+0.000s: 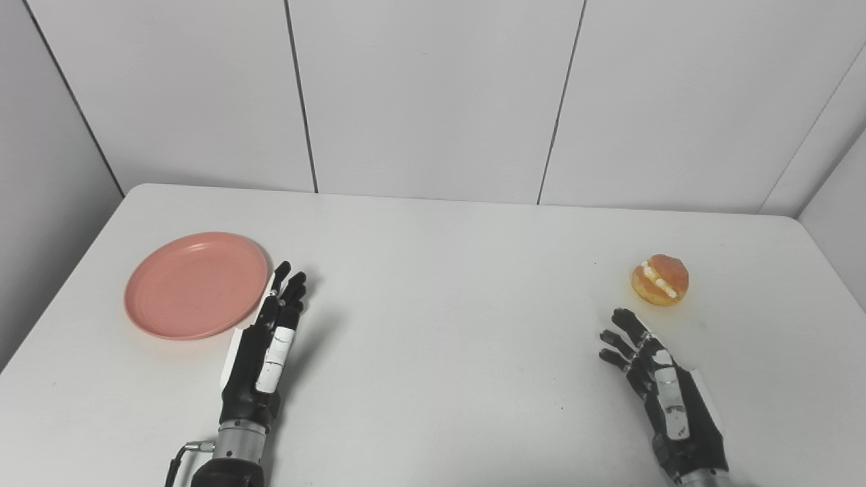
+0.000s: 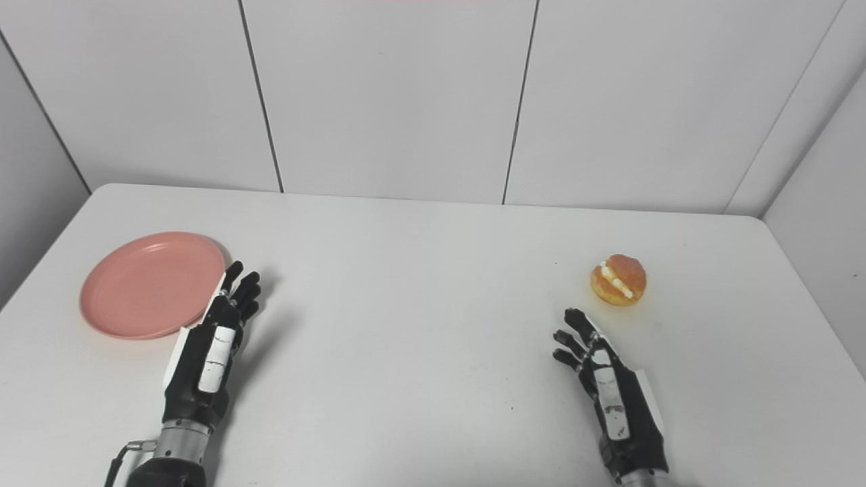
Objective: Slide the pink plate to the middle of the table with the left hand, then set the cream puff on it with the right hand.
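Pink plate [image 1: 196,284] near the bench's [image 1: 440,325] left edge, left robot hand [image 1: 267,345] just beside its rim, empty, fingers extended for pushing. Cream puff [image 1: 660,279] toward the right edge; right robot hand [image 1: 659,389] spread, short of it.

A white table [image 1: 440,352] spreads beneath the fingers, with pale seamed wall panels [image 1: 433,95] rising well beyond the fingertips.
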Motion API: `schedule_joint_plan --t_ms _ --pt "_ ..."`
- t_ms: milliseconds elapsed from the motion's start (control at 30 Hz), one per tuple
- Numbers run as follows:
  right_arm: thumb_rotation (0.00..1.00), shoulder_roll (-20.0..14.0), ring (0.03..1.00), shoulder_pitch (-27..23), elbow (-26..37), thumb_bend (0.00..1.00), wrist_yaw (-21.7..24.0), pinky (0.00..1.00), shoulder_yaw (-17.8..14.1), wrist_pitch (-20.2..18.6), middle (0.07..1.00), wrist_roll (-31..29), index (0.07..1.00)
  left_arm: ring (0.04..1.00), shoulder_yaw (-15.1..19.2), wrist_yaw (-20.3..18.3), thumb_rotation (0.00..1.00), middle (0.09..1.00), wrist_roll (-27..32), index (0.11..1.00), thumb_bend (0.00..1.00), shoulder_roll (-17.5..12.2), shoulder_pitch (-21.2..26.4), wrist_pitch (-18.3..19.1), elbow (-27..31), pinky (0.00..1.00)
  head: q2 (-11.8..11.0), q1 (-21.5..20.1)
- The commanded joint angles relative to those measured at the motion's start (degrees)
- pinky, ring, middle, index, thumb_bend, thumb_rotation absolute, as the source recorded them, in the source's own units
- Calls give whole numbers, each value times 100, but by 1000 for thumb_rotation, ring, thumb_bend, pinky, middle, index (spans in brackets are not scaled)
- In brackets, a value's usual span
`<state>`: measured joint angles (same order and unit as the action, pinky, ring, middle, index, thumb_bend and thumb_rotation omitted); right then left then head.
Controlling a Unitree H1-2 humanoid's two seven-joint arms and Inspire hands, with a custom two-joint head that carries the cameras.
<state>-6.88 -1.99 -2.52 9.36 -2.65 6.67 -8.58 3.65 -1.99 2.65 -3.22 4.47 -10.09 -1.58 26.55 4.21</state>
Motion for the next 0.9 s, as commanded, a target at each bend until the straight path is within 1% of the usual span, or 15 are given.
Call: schedule_joint_plan --t_ms 0,33,133,167,200,267,333,433,467,500,533,633,700,867 --pt "1000 -160 862 31 -356 877 25 835 -135 243 924 -61 871 949 -103 69 916 947 -91 974 788 151 -158 -202 -325 973 0 2" --pt "1000 -181 862 21 -433 876 58 835 -150 302 924 -85 871 951 -121 85 920 948 -134 976 781 172 -153 -233 -354 975 -52 91" --pt "1000 -231 871 -2 -604 873 133 844 -179 430 932 -141 878 964 -175 104 935 954 -207 989 720 197 -140 -310 -426 989 -110 202" --pt "1000 -246 874 -12 -655 873 156 848 -190 458 934 -156 880 965 -189 117 935 953 -228 990 706 209 -133 -338 -458 990 -166 300" --pt "1000 -261 874 -23 -708 873 184 848 -203 494 935 -179 880 965 -208 140 935 953 -276 990 704 217 -121 -402 -507 990 -205 357" --pt "1000 -289 878 -43 -808 867 232 853 -223 569 937 -223 882 961 -235 200 943 947 -360 992 662 247 -99 -496 -586 976 -263 431" --pt "1000 -321 884 -72 -929 859 273 866 -236 641 944 -264 889 956 -268 265 947 944 -485 992 642 266 -75 -592 -675 965 -356 505" --pt "1000 -371 892 -104 -1055 865 331 882 -234 697 952 -302 897 956 -301 301 964 951 -609 998 629 278 -42 -715 -803 969 -437 556" --pt "1000 -381 890 -120 -1107 866 351 882 -241 722 950 -315 896 958 -309 304 972 955 -637 1000 623 283 -25 -761 -861 973 -499 606" --pt "1000 -389 889 -132 -1149 866 371 881 -248 745 950 -328 895 958 -315 308 973 956 -656 1000 622 288 -14 -796 -902 974 -499 606" --pt "1000 -400 890 -156 -1220 862 391 882 -257 785 950 -337 894 958 -318 347 976 958 -714 1000 622 301 5 -858 -970 976 -564 672" --pt "1000 -416 887 -208 -1373 842 407 876 -290 848 951 -339 897 933 -311 464 961 942 -819 992 647 350 46 -1007 -1133 935 -642 752" --pt "1000 -437 889 -244 -1494 840 442 879 -305 901 953 -367 901 936 -334 481 961 943 -852 991 640 355 64 -1088 -1242 932 -758 867" --pt "1000 -467 900 -309 -1687 844 514 898 -315 982 965 -422 916 940 -359 541 959 942 -938 989 633 382 94 -1155 -1380 916 -837 922"
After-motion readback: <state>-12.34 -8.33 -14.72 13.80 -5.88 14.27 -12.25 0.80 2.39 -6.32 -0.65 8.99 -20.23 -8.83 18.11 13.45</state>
